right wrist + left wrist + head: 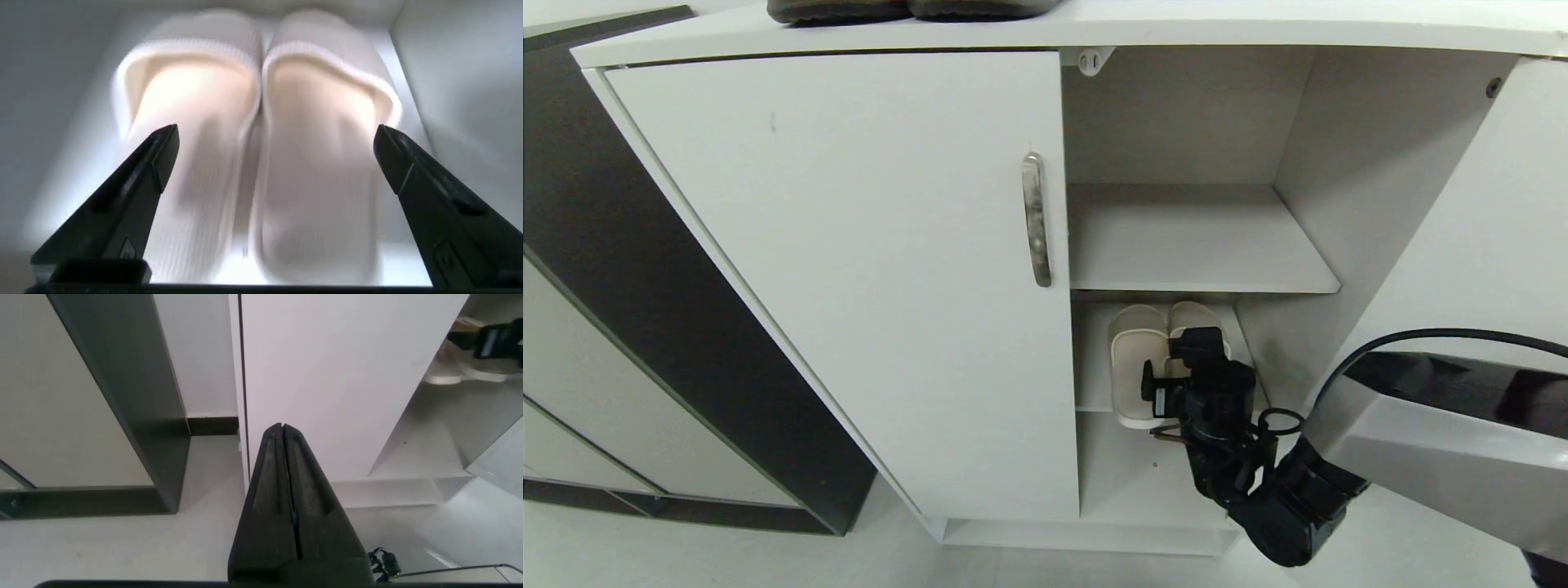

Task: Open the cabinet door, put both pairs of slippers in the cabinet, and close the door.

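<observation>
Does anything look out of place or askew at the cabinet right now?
The white slippers lie straight, side by side, on the lower shelf, but one heel seems to stick out past its front edge. The dark slippers lie on the cabinet top, not inside.

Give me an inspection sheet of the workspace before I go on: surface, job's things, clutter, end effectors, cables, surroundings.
Surface: cabinet with right door open and left door shut.
Job's things: white slippers side by side on the middle shelf; dark slippers on the cabinet top, not yet stowed.
Clutter: nothing seen.
End effectors: right end effector open, its fingers at the white slippers; left end effector shut, low, facing the left door.
Cables: black cable arcs over the right arm, outside the cabinet.
Surroundings: dark panel left of the cabinet; pale floor.
</observation>
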Available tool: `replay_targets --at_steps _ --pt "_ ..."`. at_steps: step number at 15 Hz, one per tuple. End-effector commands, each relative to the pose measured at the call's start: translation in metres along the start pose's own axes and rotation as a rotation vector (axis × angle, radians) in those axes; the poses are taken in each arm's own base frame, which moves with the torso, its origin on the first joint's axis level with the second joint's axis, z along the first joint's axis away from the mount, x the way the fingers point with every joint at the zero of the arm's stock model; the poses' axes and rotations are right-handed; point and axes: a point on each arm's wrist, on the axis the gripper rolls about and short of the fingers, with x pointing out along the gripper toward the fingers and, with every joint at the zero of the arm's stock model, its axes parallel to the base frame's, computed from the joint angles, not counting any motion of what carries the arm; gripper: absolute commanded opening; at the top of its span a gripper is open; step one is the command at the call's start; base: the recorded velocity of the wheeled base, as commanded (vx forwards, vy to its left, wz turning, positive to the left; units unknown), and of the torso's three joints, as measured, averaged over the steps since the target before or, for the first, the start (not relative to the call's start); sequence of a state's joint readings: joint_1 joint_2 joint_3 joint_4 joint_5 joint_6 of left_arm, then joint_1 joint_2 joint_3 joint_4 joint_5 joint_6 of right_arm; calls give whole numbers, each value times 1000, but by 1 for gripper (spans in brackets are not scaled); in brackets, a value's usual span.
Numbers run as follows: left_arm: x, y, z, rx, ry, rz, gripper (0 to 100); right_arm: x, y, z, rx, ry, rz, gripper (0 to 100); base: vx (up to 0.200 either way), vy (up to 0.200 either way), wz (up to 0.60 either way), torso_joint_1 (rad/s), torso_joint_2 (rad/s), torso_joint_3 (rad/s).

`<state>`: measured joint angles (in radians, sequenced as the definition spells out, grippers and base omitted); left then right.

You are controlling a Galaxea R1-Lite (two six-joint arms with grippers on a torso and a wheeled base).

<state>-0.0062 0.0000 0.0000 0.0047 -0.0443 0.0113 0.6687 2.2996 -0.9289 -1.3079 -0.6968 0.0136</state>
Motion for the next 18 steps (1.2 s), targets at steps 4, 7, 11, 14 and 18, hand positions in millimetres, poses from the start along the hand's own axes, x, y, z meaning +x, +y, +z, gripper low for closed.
replay_targets --at_steps 4,7,11,14,18 --pt "0 0 0 -1 1 0 0 -42 -7 21 4 -11 63 100 -100 0 0 -1 2 1" --pt "0 0 0 -1 1 0 0 -43 -7 19 -2 -4 63 100 -200 0 0 1 -1 4" --pt "0 0 0 6 1 -2 0 -44 -7 20 4 -13 62 100 -150 0 0 2 1 1" --pt "0 0 0 4 1 -2 0 -45 -9 19 6 -15 60 100 0 0 0 0 0 0" --pt "0 0 0 4 1 -2 0 -45 -9 19 1 -14 60 100 0 0 0 0 0 0"
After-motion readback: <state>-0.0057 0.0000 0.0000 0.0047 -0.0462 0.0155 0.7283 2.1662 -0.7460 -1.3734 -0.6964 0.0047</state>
